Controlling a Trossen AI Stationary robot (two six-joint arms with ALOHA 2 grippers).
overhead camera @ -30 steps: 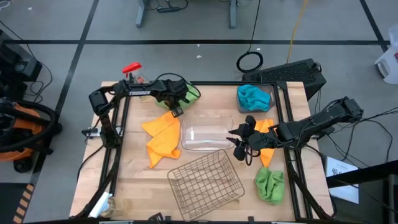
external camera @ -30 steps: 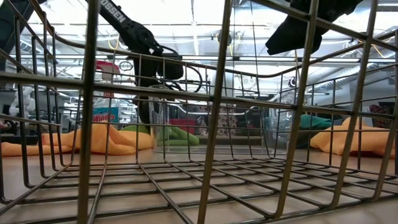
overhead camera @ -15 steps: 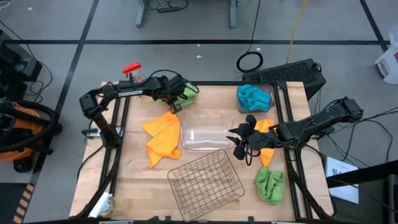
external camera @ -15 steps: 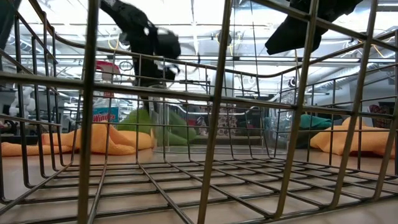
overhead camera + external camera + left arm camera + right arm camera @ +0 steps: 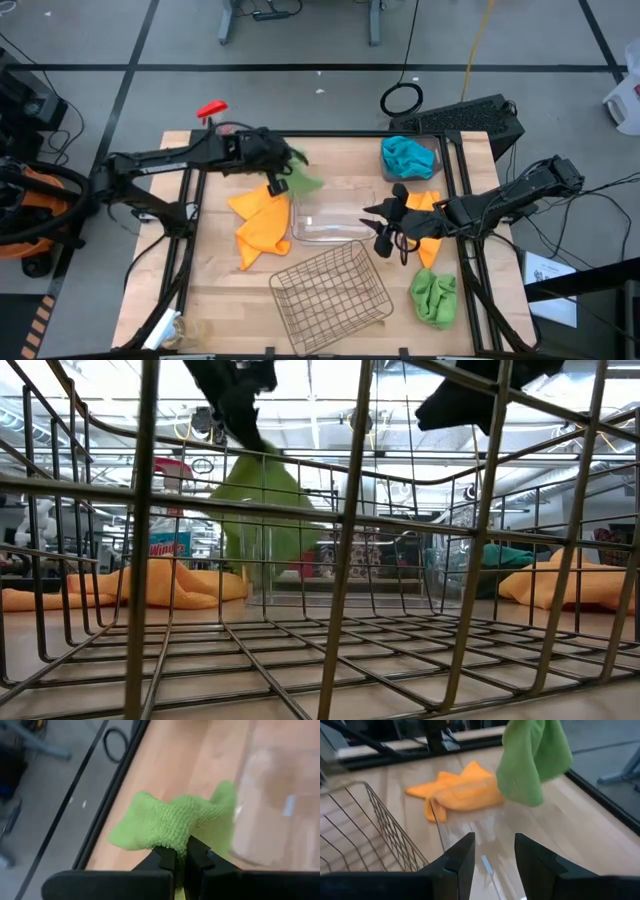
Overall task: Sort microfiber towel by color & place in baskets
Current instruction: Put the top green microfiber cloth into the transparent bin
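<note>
My left gripper [image 5: 284,172] is shut on a lime green towel [image 5: 304,181] and holds it in the air just beyond the far left corner of the clear plastic basket [image 5: 345,192]. The towel also shows hanging in the low view [image 5: 262,510] and in the right wrist view [image 5: 532,760]. My right gripper [image 5: 386,232] is open and empty, raised at the clear basket's right end. A yellow-orange towel [image 5: 260,220] lies flat on the table left of the clear basket. The copper wire basket [image 5: 332,290] stands near the front edge. My left gripper pinches a bunched fold at the green towel's top [image 5: 175,837] between its two fingers, which come from above and point down. One layer or several, I cannot tell. The towel hangs slack below the fingers, its lower end [image 5: 520,795] clear of the table.
A teal-blue towel [image 5: 405,155] lies in the grey-tinted container at the far right. A second yellow-orange towel [image 5: 428,208] lies under my right arm, and a second green towel [image 5: 433,297] lies near the front right corner. A spray bottle with a red trigger [image 5: 211,108] stands at the far left.
My left gripper has risen from the table's far edge and moved toward the clear basket with the green towel. The towel, which lay on the table, is now lifted clear and hangs below the fingers.
</note>
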